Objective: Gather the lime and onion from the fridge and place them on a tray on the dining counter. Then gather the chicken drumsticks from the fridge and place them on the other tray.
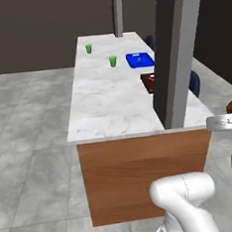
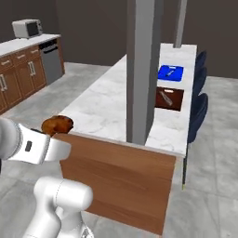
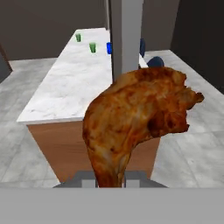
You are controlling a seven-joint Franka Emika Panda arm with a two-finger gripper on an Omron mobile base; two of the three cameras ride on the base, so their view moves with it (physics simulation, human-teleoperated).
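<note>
One chicken drumstick point(image 3: 135, 118) sits clamped in the gripper point(image 3: 109, 177), jaws closed tight on its narrow end, arm held level short of the dining counter point(image 1: 106, 99).

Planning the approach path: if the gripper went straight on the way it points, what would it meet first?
Probably the dining counter, near end first; the gripper, shut on the chicken drumstick, points along it. Depth unclear.

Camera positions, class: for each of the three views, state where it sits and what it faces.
Left base view: behind the arm's left, facing the dining counter; white arm lower right.
Right base view: behind its right, facing that counter; arm lower left.
Hand view: on the hand, past the gripper, shut on a chicken drumstick.
Both base views share the blue tray.
</note>
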